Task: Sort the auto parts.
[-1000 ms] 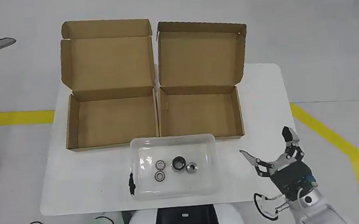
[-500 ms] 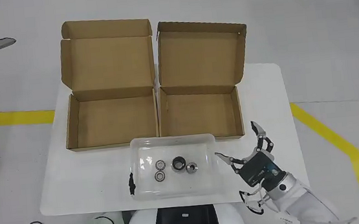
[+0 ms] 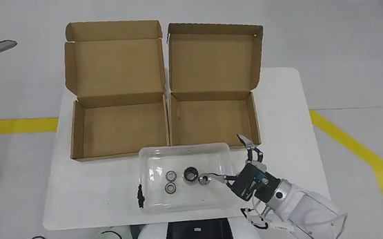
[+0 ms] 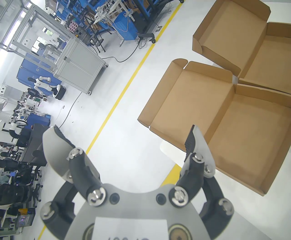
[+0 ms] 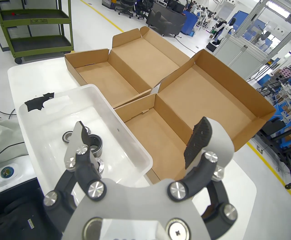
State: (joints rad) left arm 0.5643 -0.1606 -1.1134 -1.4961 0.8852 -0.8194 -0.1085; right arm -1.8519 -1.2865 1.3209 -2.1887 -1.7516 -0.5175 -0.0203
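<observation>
Left wrist view first: the left pincer (image 4: 124,134) is spread wide with nothing between its fingers. It hangs over bare floor, off beyond the left box (image 3: 120,130) and well apart from the parts. We judge it is parked out there to leave the table (image 3: 281,111) free for the other arm.

Past it to the right, the left box and the right box (image 3: 213,123) stand side by side, walls touching. Their lids are thrown back and their floors are bare, so a part can be dropped in from above, one kind to each.

The clear tub (image 3: 184,148) sits against the boxes' front walls and holds all the parts, which keeps the carry from tub to box short.

The right pincer (image 3: 223,157) is also wide open and holds nothing. It hovers over the tub's right end, with one finger above the parts and the other out over the tub's far rim, towards the right box. Under the inner finger lies a small metal piece (image 3: 205,180), just beyond it a dark ring (image 3: 190,174), and farthest off two small rings (image 3: 171,180). We cannot tell whether the finger touches anything. We judge the pick is about to begin, nearest piece first.
</observation>
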